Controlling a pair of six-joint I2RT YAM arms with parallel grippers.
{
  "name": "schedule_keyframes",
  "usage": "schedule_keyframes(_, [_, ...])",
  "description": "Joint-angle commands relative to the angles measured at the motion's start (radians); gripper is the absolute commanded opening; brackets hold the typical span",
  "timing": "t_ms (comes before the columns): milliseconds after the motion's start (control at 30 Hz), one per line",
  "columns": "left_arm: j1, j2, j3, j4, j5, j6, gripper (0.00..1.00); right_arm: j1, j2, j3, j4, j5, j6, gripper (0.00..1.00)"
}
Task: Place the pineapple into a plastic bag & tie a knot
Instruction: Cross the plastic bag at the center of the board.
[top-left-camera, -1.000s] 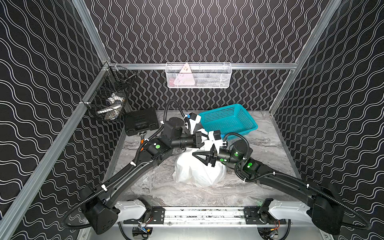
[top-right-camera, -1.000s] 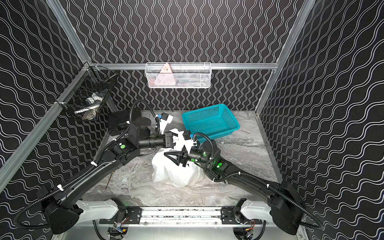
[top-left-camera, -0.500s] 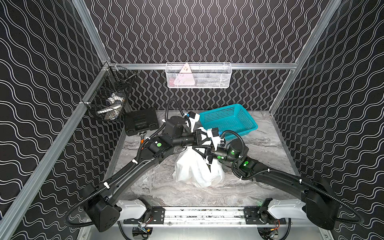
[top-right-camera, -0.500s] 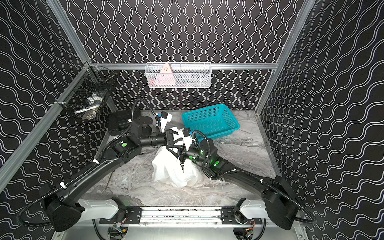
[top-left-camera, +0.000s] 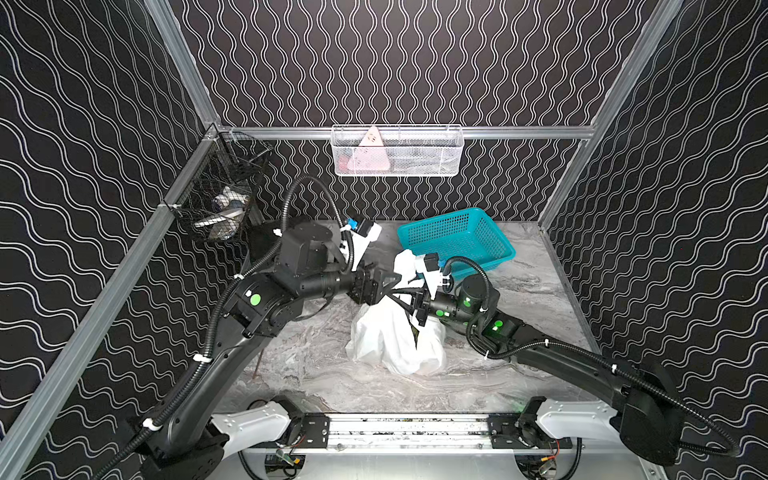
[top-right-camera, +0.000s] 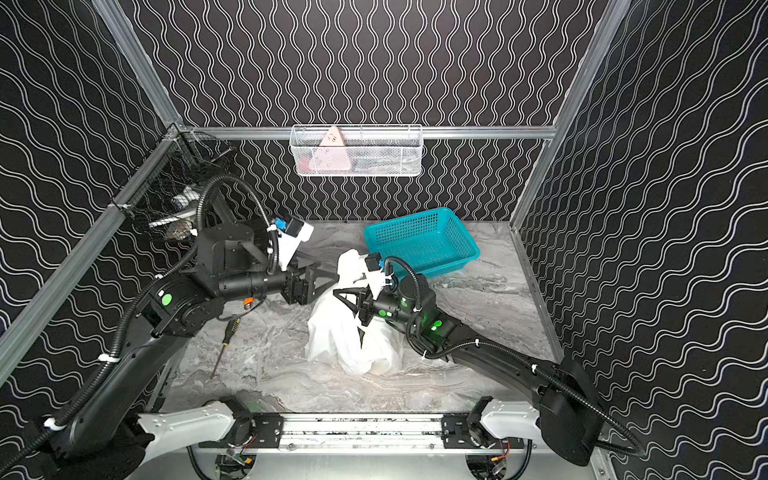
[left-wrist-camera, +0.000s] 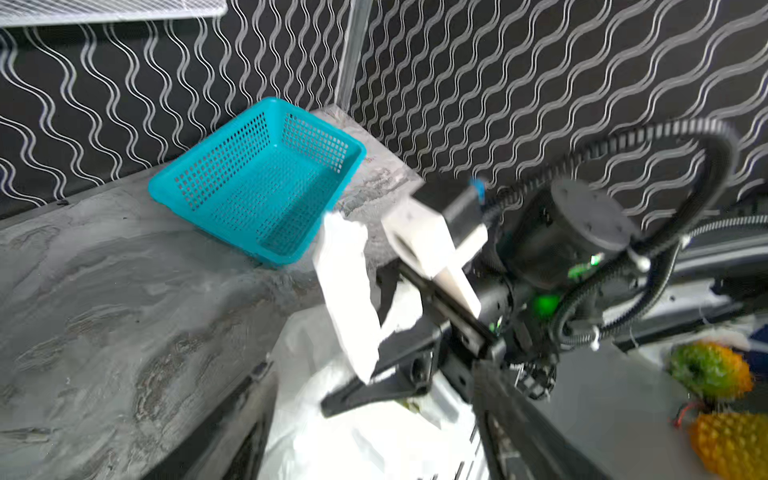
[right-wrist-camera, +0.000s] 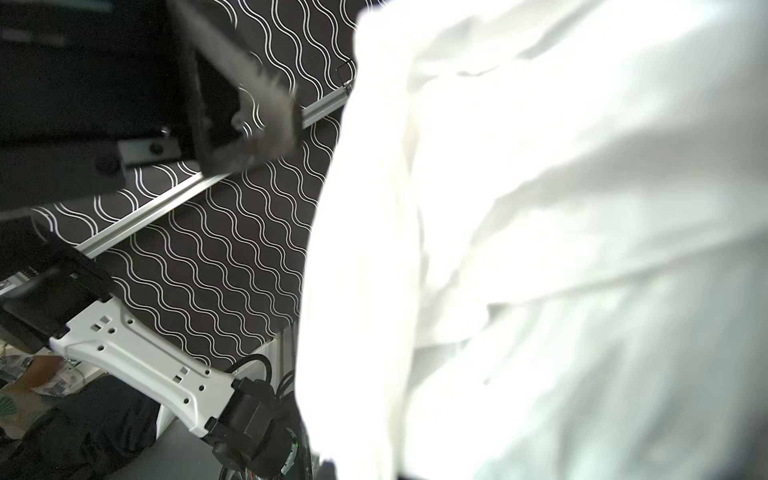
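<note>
Plastic bag (top-left-camera: 395, 340) slumped mid-table (top-left-camera: 316, 374); pineapple mostly hidden inside, a sliver showing through a gap. Right claw (top-right-camera: 340, 296) pinched on raised handle (left-wrist-camera: 345, 299), tensioning it for knotting. Left claw (top-left-camera: 384, 288) spread alongside, positioned for regrasp.

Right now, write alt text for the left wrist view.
The right gripper is shut on a raised strip of the thin white crinkly plastic bag. Behind them an empty teal perforated plastic basket sits on the grey marbled table.
</note>
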Motion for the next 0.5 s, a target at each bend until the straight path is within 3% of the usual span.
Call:
schedule_keyframes(0, [0.001,-0.033,-0.061,-0.009,0.028,0.112,0.71,0.000,-0.008,0.018,-0.070,0.000,0.005,0.00])
schedule_keyframes(100, [0.006,-0.069,-0.173,0.116,0.024,0.073,0.73,0.000,-0.010,0.035,-0.116,-0.033,-0.014,0.00])
schedule_keyframes(233, [0.038,-0.050,-0.295,0.331,0.236,-0.038,0.79,0.000,-0.012,0.026,-0.089,-0.138,-0.010,0.00])
schedule_keyframes(333, [0.050,-0.047,-0.365,0.485,0.246,-0.153,0.80,0.000,-0.006,0.025,-0.064,-0.187,0.007,0.00])
schedule_keyframes(400, [0.066,-0.040,-0.391,0.541,0.242,-0.193,0.71,0.000,-0.004,0.028,-0.062,-0.197,0.013,0.00])
schedule_keyframes(467, [0.081,-0.012,-0.405,0.588,0.288,-0.240,0.54,0.000,-0.002,0.034,-0.073,-0.208,0.007,0.00])
